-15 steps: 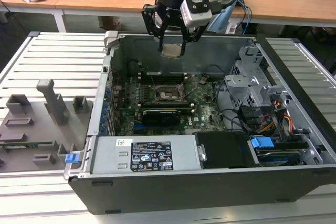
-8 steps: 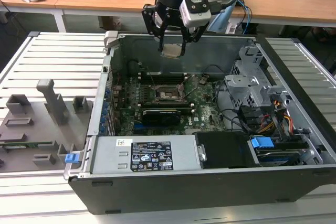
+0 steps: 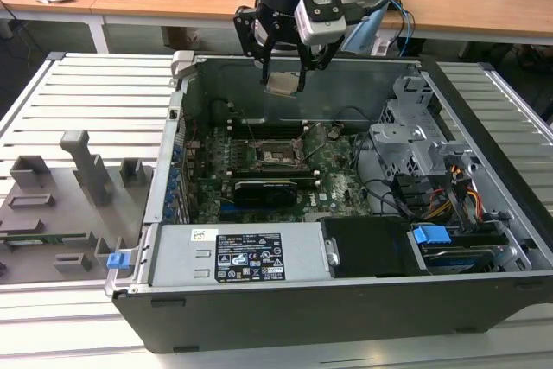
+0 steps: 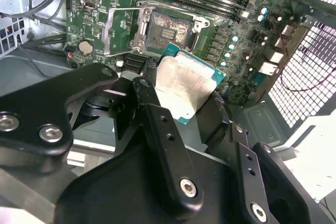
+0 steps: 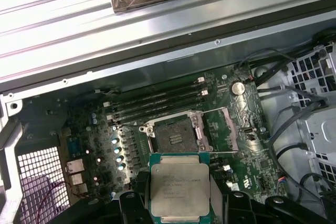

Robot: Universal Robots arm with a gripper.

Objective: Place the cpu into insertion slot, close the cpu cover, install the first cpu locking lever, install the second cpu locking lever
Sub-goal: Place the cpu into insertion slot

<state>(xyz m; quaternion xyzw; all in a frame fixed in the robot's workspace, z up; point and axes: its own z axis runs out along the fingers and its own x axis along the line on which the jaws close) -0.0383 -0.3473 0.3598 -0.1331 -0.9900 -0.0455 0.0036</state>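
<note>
- cpu point(image 5: 180, 195) hangs in the air above the open computer case point(image 3: 302, 300), dull metal top showing, well apart from the motherboard point(image 3: 337, 179) below it
- gripper point(image 3: 285, 77) is clamped on the cpu, one black finger point(image 4: 149, 103) pressed to each of two opposite edges; the chip looks level between them
- insertion slot point(image 5: 176, 132) lies bare on the board, with nothing seated in it
- cpu cover point(image 5: 224, 129) is swung back to one side of the slot, so the socket is open from above; thin wire levers point(image 4: 176, 8) stand loose by the frame, none latched
- By my reading the step in hand is the first one, carrying the chip to the socket; cover and both levers are not yet done
- Seating it calls, I judge, for the chip to be squared over the socket and kept flat, with its edges matched to the socket's rim, since a tilted or offset drop could catch on the frame or on the contacts
- Exterior view gives the height: the chip sits up near the case's far wall, high over the board, and the slot point(image 3: 278, 155) is plainly lower in the case
- First wrist view gives the line-up instead, chip in the foreground and socket just beyond it, beside the memory slots point(image 5: 157, 103)
- Second wrist view looks from the other side, past the finger links, and brings out the chip's green edge point(image 4: 181, 119) and the folded-back cover point(image 4: 123, 32)
</note>
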